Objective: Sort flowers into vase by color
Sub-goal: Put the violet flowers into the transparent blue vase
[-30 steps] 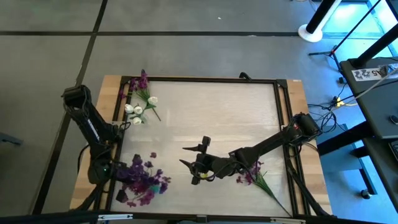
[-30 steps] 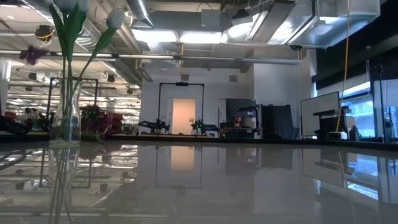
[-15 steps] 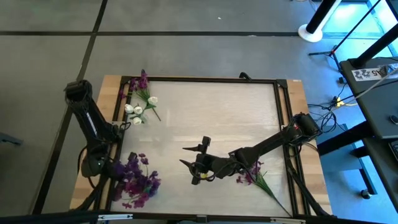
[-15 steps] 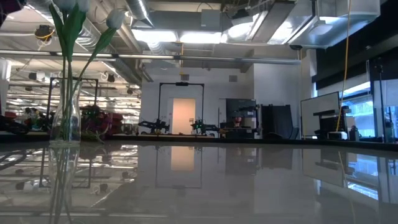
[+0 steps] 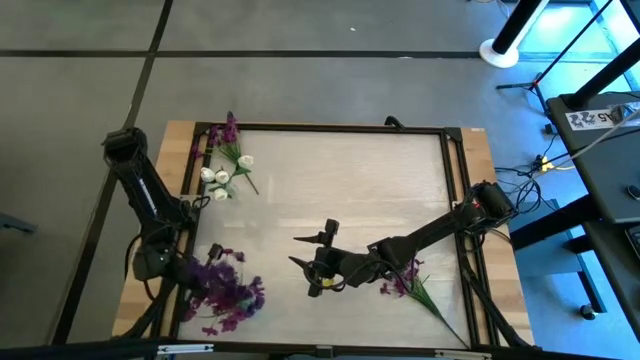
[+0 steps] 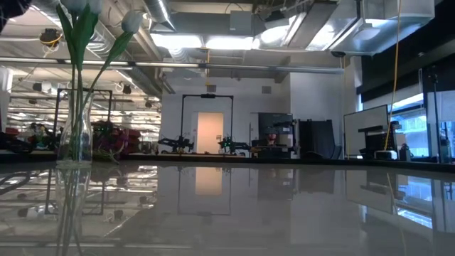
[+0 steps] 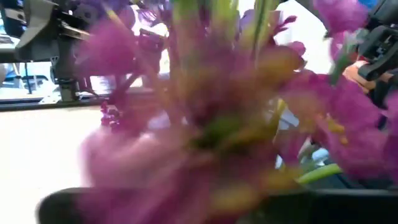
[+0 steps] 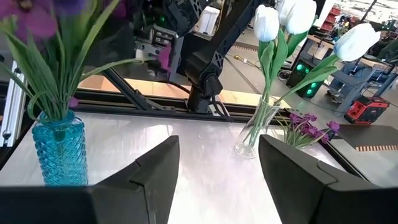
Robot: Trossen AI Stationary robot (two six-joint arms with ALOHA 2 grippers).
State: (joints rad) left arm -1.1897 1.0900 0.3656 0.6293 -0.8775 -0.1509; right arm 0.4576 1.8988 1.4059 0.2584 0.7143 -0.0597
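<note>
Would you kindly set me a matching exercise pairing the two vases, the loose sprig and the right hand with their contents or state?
1. blue vase
2. clear vase
3. loose purple sprig
4. right hand

A. holds white tulips
B. holds purple flowers
C. open and empty
D. lies on the table

Pairs: 1-B, 2-A, 3-D, 4-C

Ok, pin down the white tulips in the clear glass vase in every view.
High view: white tulips, by the table's upper-left corner in the picture.
Low view: top left, above the clear glass vase.
Left wrist view: not seen; blurred purple blossoms fill it.
Right wrist view: upper right, well apart from a turquoise ribbed vase.
Shared landmark: the clear vase.
</note>
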